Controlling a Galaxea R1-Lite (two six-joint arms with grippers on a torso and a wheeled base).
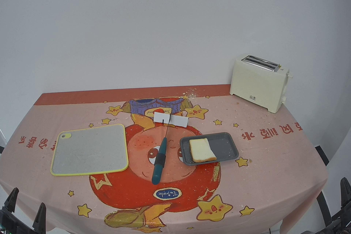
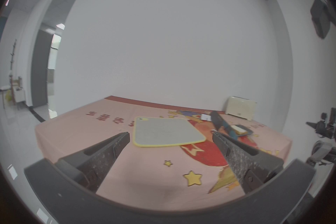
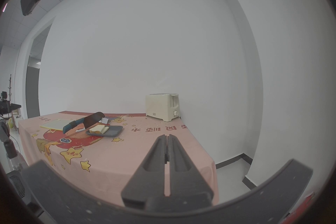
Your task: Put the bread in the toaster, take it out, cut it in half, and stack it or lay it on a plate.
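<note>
Nearest of all, the left tool (image 2: pixel 170 135) hangs just off the near edge of the bench (image 2: pixel 70 130), at its left corner. Its two fingers are spread wide and released, with nothing between them. The right tool (image 3: pixel 167 138) hangs off the near right corner, its fingers pressed flat together (clenched on nothing).

Straight ahead of the left tool a cutting board (image 1: pixel 89 149) lies flat on the printed cloth, grey with a yellow-green rim. Past it, toward the right tool's side, lies the knife (image 1: pixel 159 163). Its teal handle points at the near edge and its blade runs away from both tools to a small white stand (image 1: pixel 170 119). From the wrist cameras the blade looks lifted off the cloth, its broad side showing. The knife lies between the board and the grey tray (image 1: pixel 226 143), just beside the tray but apart from it.

The tray holds a single slice of bread (image 1: pixel 202 150), lying flat at the end closer to the knife. The tray's other end is bare grey.

Farthest from both tools, at the far corner on the right tool's side, the cream toaster (image 1: pixel 259 83) stands upright with its slots facing up. It is well apart from the tray. Crumbs (image 1: pixel 192 93) are scattered along the far edge between the toaster and the white stand.
</note>
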